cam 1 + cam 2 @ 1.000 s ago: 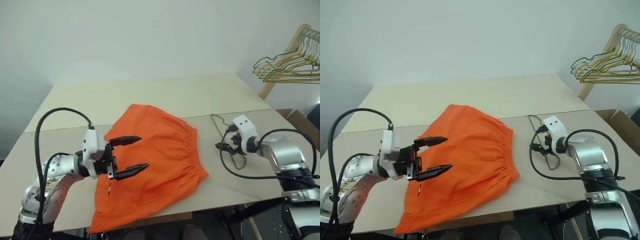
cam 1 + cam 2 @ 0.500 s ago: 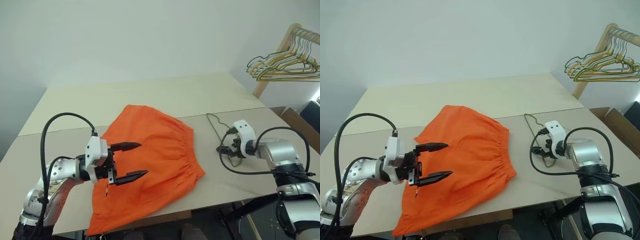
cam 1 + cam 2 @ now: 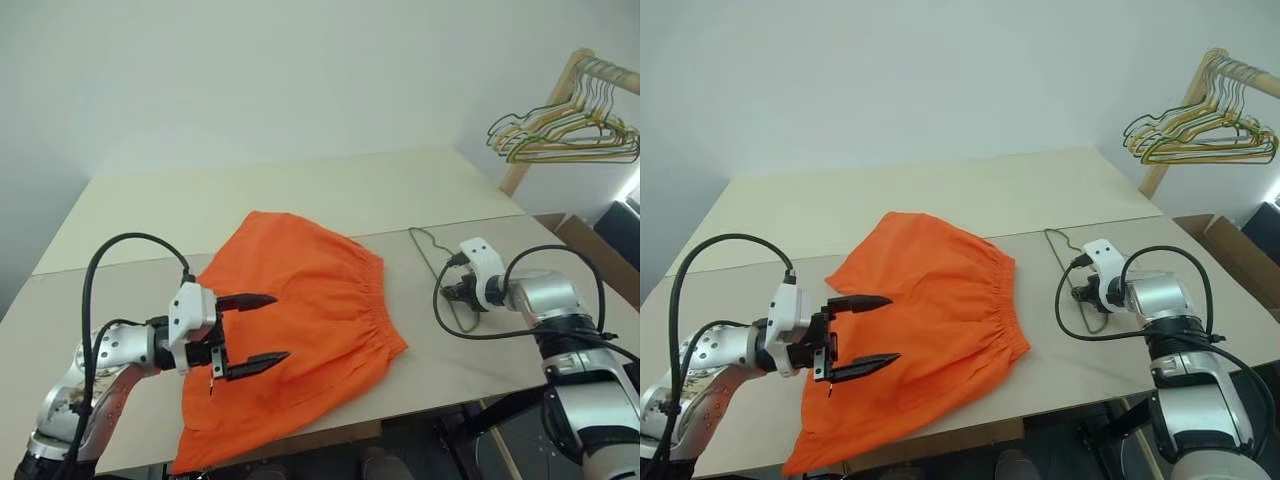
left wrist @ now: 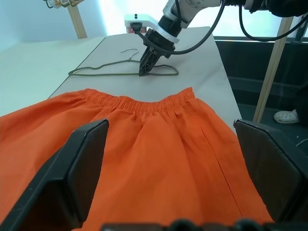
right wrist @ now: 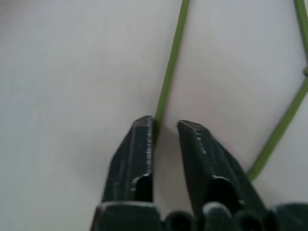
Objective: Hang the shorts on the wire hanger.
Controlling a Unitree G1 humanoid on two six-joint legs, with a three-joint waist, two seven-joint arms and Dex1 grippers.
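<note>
The shorts (image 3: 300, 320) — bright orange, waistband gathered — lie flat on the beige worktop (image 3: 300, 195). Beside the waistband lies the wire hanger (image 4: 120, 70), thin grey-green. The right claw (image 5: 164, 126) is closing on its wire; the left claw (image 3: 262, 328) hangs released over the shorts.

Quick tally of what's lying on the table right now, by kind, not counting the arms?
Shorts, orange: 1
Wire hanger, grey-green: 1
Total on the table: 2
Off the table, a bunch of hangers hangs on a wooden rack; too tangled to count.
</note>
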